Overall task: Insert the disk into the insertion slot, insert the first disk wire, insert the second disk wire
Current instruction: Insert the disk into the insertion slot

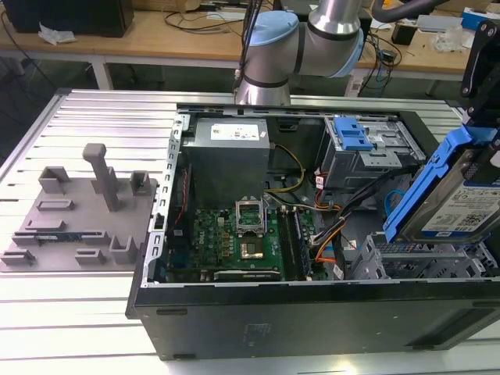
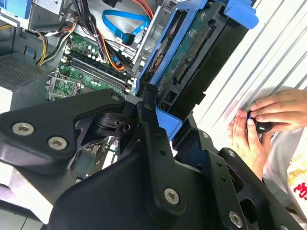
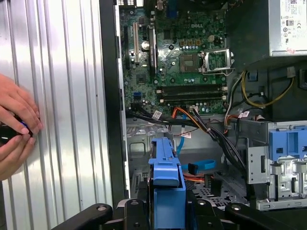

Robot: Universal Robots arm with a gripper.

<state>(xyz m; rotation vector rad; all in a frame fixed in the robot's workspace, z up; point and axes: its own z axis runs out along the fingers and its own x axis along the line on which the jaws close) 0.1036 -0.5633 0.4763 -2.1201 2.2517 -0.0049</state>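
The disk (image 1: 457,205) hangs tilted, its long axis sloping down towards the exterior view's left, just above the insertion slot (image 1: 426,262), with the gripper (image 2: 165,120) clamped on it. A ribbed metal table (image 1: 78,312) lies beneath, with wooden benches (image 1: 156,39) behind.

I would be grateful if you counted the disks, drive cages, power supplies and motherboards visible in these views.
disk: 1
drive cages: 2, the insertion slot and the taller cage with a blue latch
power supply: 1
motherboard: 1
total: 5
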